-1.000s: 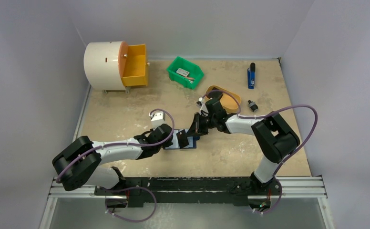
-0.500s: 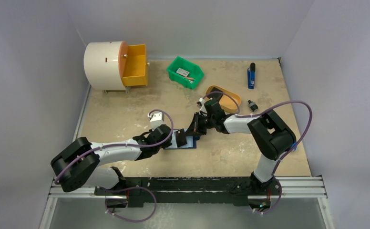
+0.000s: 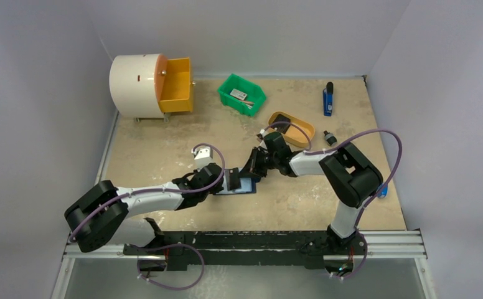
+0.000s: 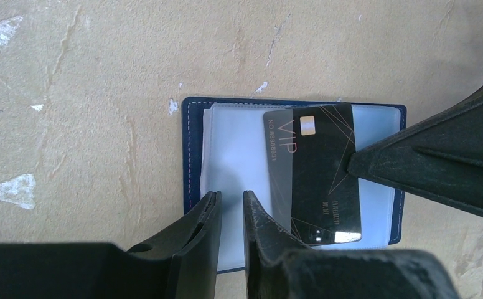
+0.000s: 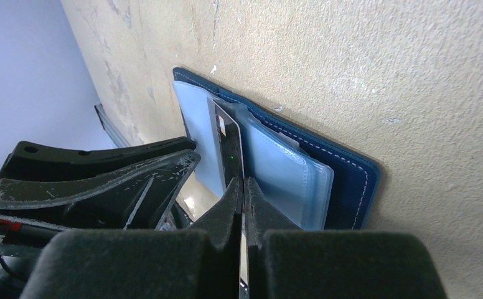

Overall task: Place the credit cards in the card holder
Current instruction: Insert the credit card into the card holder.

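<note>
Edged left, right hand [image 5: 244, 184] pinches card [image 4: 317, 174] over open navy holder [image 4: 192, 156].

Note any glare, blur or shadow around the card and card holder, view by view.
Left wrist view: sharp; a bright glare patch on the lower corner of the black VIP card, and the card holder shows pale clear sleeves. Right wrist view: the jaws of the right gripper loom blurred in front; the table is crisp. Top view: even light, faint shadows.

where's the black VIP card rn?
Left wrist view: the black VIP card sits on the right half of the open navy card holder, its right edge pinched by the right gripper.
</note>
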